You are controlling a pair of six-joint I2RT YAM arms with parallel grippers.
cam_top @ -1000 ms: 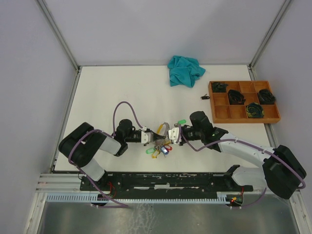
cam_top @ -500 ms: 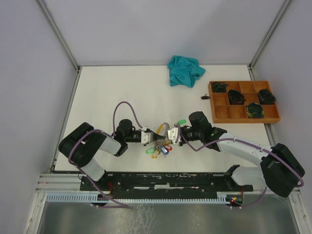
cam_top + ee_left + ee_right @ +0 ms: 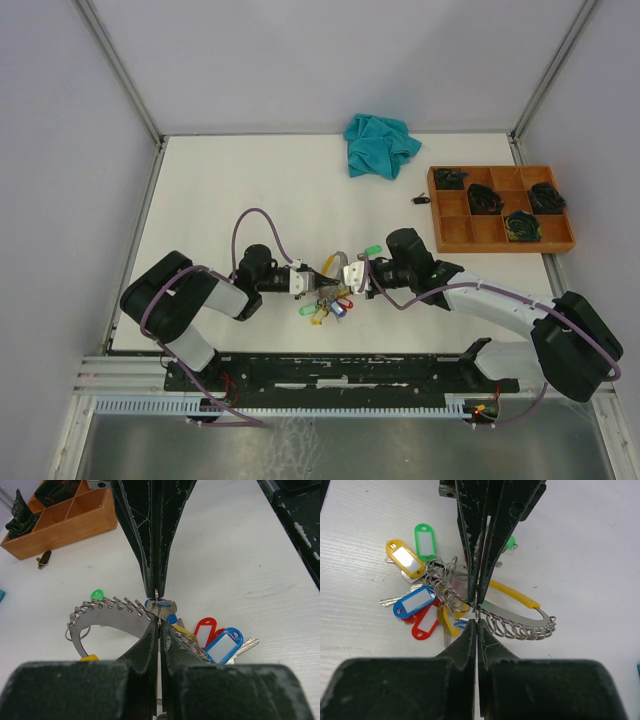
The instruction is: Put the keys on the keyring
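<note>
Since your left gripper (image 3: 158, 609) and right gripper (image 3: 476, 611) are both clamped on the keyring (image 3: 158, 598), keep it taut; keys (image 3: 417, 602) sit right beside the fingers (image 3: 470, 535).

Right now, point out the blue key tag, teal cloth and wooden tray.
blue key tag (image 3: 415, 601), right wrist view, white label
teal cloth (image 3: 380, 144), top view, centre
wooden tray (image 3: 490, 246), top view, near rim

Far-left table (image 3: 230, 180) lies open; cloth (image 3: 380, 145) and tray (image 3: 500, 247) occupy far right.
</note>
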